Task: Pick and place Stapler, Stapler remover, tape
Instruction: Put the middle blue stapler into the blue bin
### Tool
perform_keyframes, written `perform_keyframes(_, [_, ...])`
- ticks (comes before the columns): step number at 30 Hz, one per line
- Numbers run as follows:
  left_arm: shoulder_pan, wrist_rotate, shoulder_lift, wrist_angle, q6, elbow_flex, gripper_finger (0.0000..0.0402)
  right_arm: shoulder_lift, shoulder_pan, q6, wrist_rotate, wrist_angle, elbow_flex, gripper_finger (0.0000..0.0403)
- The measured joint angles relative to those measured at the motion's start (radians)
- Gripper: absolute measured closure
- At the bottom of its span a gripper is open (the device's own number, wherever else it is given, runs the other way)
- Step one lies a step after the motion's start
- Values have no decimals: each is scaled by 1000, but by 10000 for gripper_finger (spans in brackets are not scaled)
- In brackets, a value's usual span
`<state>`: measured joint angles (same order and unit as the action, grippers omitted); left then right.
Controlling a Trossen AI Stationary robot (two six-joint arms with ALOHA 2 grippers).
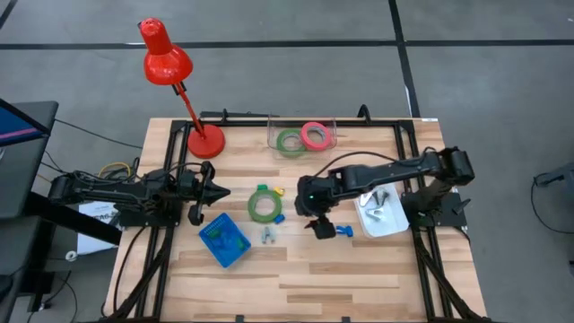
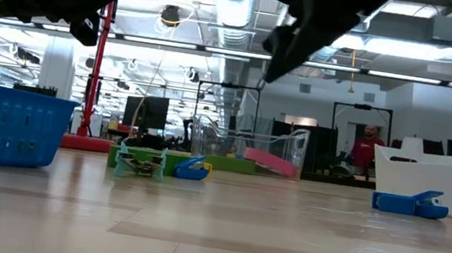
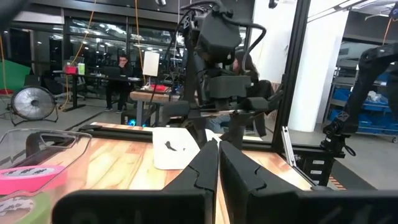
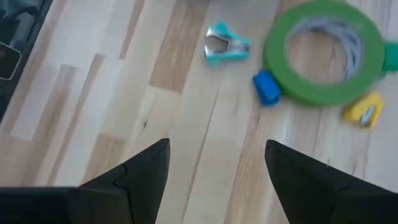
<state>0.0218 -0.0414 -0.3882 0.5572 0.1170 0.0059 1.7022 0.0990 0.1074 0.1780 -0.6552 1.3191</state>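
Two flat tape rings, green and pink-red, sit in clear plastic bin at tabletop rear; third green tape ring lies mid-tabletop. Right claw spread wide, empty, near small blue clip. Left claw clenched, holding nothing.

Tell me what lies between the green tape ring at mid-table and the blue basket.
Nothing: in the high view, only bare wood separates the green tape ring from the blue basket. The teal staple remover sits off to one side.
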Motion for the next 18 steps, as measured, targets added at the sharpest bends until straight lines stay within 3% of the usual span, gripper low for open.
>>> perform_keyframes(18, [0,0,0,7,0,0,394,-83,100,-144,-83,-2,-231,148])
